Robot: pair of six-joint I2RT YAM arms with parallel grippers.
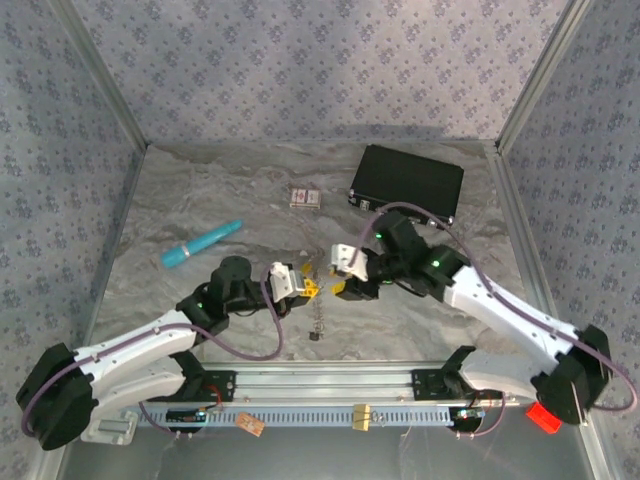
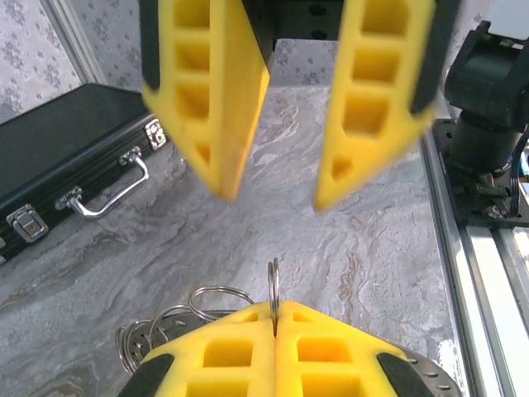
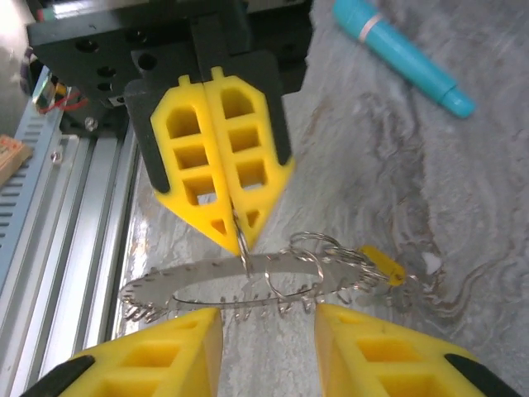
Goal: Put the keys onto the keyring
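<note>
Directly below the tips of the left gripper [image 3: 234, 236], the keyring [image 3: 157, 285] is seen stretched out level, and a small ring [image 2: 273, 289] standing up from it is pinched between the fully closed yellow fingers. The right gripper [image 3: 269, 322] is set partly open just beside the loop's near edge, with nothing grasped. The keyring is shown as a thin silvery loop with a toothed rim and hollow centre, with small wire rings clustered on it and a yellow-headed key [image 3: 384, 266] at one end.

marbled table [image 1: 200, 190] — black case [image 1: 407, 182], teal pen [image 1: 201, 244], box [image 1: 306, 197]
</note>
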